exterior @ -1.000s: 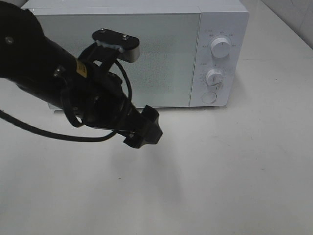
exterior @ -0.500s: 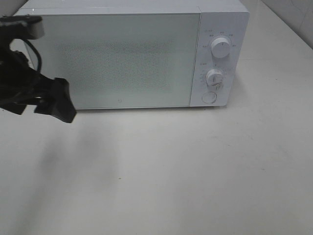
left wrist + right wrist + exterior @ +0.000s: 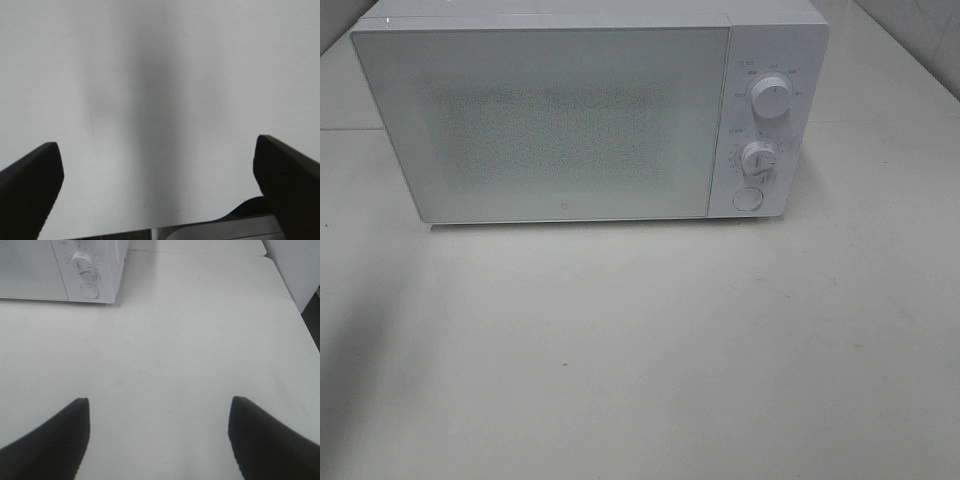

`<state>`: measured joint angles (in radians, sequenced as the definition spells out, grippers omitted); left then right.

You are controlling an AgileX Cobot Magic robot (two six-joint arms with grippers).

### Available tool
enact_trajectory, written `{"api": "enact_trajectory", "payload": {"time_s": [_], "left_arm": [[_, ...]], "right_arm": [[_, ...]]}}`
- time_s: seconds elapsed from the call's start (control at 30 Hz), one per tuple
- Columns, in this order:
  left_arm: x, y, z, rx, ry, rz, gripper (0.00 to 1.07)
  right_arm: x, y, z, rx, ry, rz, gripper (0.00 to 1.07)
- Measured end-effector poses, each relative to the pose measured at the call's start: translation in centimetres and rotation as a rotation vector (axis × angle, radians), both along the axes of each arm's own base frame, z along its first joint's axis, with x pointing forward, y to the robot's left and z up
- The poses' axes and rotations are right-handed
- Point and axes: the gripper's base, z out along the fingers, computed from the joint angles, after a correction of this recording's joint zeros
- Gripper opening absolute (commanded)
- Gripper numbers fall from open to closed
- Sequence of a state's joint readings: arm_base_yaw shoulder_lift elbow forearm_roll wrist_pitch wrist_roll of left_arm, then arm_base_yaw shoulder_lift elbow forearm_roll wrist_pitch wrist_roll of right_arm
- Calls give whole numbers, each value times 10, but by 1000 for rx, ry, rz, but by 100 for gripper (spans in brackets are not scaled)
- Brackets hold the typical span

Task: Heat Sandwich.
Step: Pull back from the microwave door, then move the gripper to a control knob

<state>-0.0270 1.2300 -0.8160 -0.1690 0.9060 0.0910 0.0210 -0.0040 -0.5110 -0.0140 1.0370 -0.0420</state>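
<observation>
Microwave: a white microwave (image 3: 570, 120) sits at the back of the white table (image 3: 670, 350), its door (image 3: 550, 125) shut flat against the body.
Door panel: frosted and speckled (I can make out nothing through it from where I stand).
Controls: on the right of the microwave's front, an upper dial (image 3: 772, 97), a lower dial (image 3: 758, 158) just under it, and a round button (image 3: 747, 198) below both.
Sandwich: I cannot tell where the sandwich is; none of the views shows it.
Left gripper: the left gripper (image 3: 157, 147) has its two dark fingers (image 3: 30, 180) spread far apart, with nothing between them.
Left arm pose: its wrist camera faces a plain white surface crossed by a soft grey shadow, and I cannot place it against the microwave.
Right gripper: the right gripper (image 3: 159, 401) also stands wide, its fingers (image 3: 260, 435) apart and gripping nothing.
Right arm pose: held over the table in front of the microwave, off towards the control side, and pointed towards the microwave, so the dial corner shows at the far edge of its wrist view.
High view: neither arm shows here; a dim shadow (image 3: 350, 380) lies on the table in front of the microwave's left end.
</observation>
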Motion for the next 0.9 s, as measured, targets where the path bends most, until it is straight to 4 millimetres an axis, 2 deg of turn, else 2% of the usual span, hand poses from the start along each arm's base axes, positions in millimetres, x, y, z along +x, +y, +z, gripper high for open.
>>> {"api": "enact_trajectory", "payload": {"time_s": [0.07, 0.1, 0.2, 0.23, 0.37, 0.43, 0.53, 0.57, 0.7, 0.9], "left_arm": [[-5, 2, 0, 0, 1, 9, 98], [-17, 5, 0, 5, -4, 17, 98], [-34, 6, 4, 7, -24, 19, 98], [-34, 6, 4, 7, -24, 19, 98], [-66, 6, 16, 8, -92, 13, 98], [-72, 6, 16, 9, -105, 12, 98], [-95, 7, 13, 17, -148, 9, 98], [-95, 7, 13, 17, -148, 9, 98], [-121, 7, 5, 26, -212, 9, 98], [-145, 8, 7, 35, -307, 7, 98]], "right_arm": [[0, 0, 0, 0, 0, 0, 74], [0, 0, 0, 0, 0, 0, 74], [0, 0, 0, 0, 0, 0, 74], [0, 0, 0, 0, 0, 0, 74], [0, 0, 0, 0, 0, 0, 74], [0, 0, 0, 0, 0, 0, 74], [0, 0, 0, 0, 0, 0, 74], [0, 0, 0, 0, 0, 0, 74], [0, 0, 0, 0, 0, 0, 74], [0, 0, 0, 0, 0, 0, 74]]}}
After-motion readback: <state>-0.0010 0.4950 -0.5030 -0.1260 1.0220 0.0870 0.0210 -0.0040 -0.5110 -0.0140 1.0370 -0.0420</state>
